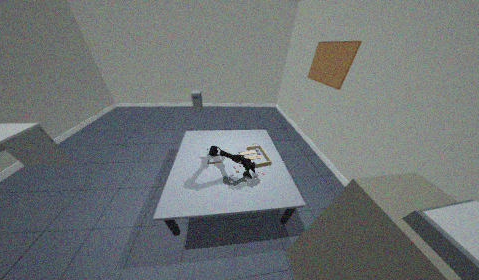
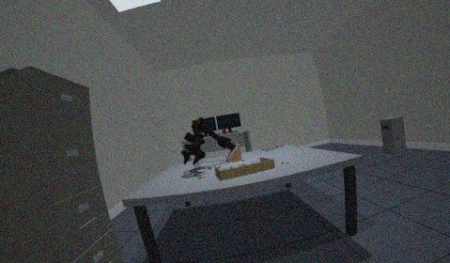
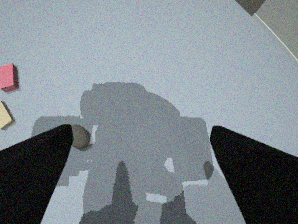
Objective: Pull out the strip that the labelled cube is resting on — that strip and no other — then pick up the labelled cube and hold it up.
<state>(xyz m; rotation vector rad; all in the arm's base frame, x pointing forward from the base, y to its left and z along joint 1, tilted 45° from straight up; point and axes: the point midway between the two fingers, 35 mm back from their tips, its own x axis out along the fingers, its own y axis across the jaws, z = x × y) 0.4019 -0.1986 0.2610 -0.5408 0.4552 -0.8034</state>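
My gripper [image 1: 248, 175] [image 2: 190, 162] [image 3: 143, 132] is open and empty, above the table on the near side of the wooden frame [image 1: 266, 156] [image 2: 245, 170]. Pale strips [image 1: 250, 154] lie inside the frame's open side in the top view. Small dark bluish marks or pieces show by the strips, too small to name. The labelled cube, and which strip it rests on, cannot be made out. The wrist view shows neither strips nor frame, only table top with the arm's shadow between the fingers.
In the wrist view a pink cube [image 3: 7, 77] and a cream block [image 3: 4, 116] lie at the left edge, and a round brown piece [image 3: 81, 137] by the left fingertip. Small reddish pieces lie near the frame. A tan upright panel [image 2: 234, 154] stands behind the frame on the table [image 1: 191, 200].
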